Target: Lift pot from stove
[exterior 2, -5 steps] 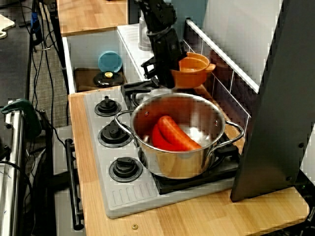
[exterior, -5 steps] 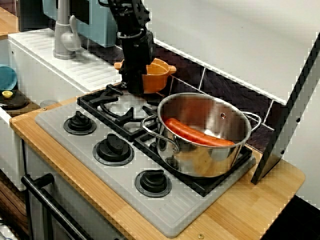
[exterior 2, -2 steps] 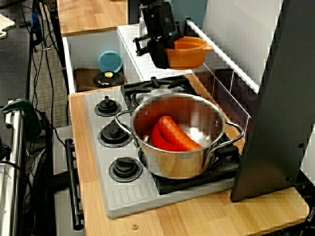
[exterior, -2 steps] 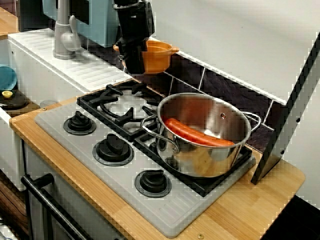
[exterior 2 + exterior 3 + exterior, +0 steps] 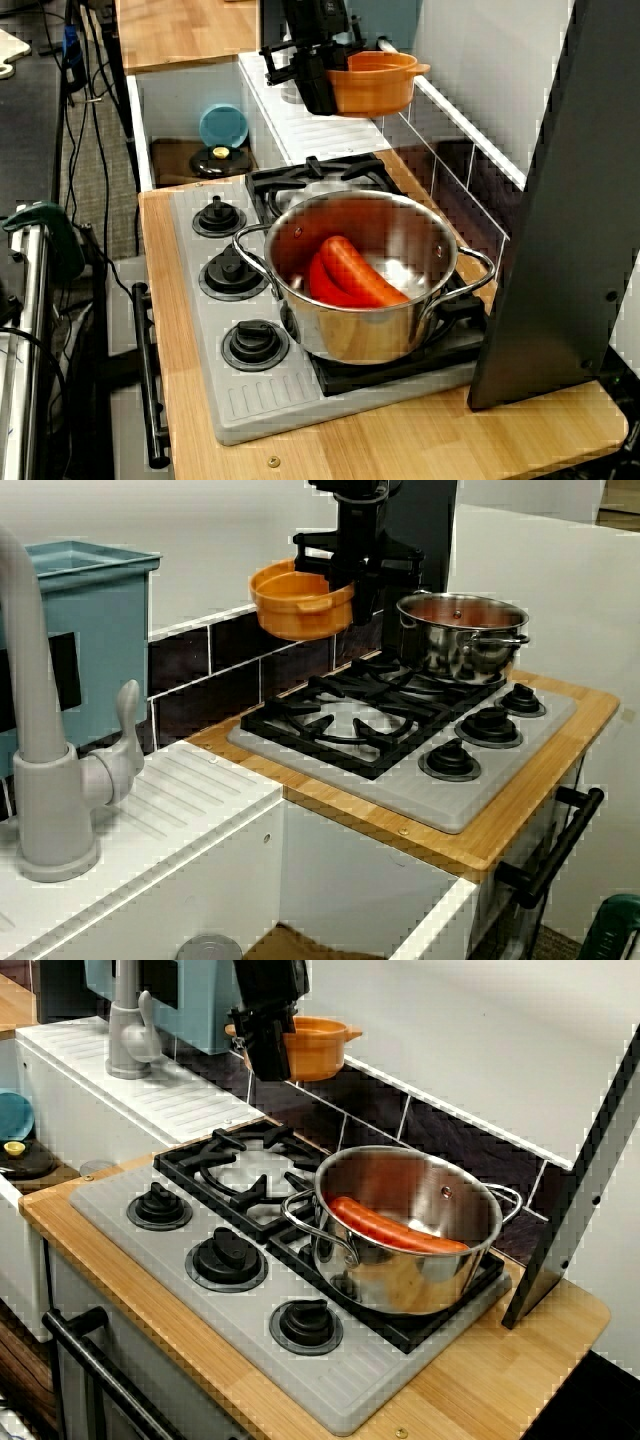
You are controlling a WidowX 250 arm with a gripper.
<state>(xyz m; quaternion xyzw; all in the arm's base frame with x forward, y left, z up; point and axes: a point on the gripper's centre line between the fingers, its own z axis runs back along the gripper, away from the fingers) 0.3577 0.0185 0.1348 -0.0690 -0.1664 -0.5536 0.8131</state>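
Pot higher above stove (fingers clamped)

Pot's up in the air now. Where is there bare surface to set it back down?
End effector holds the orange pot above the stove. Free: the back-left burner grate, and the white ribbed drainboard between faucet and stove. Crowded: the steel pot fills the right burner.
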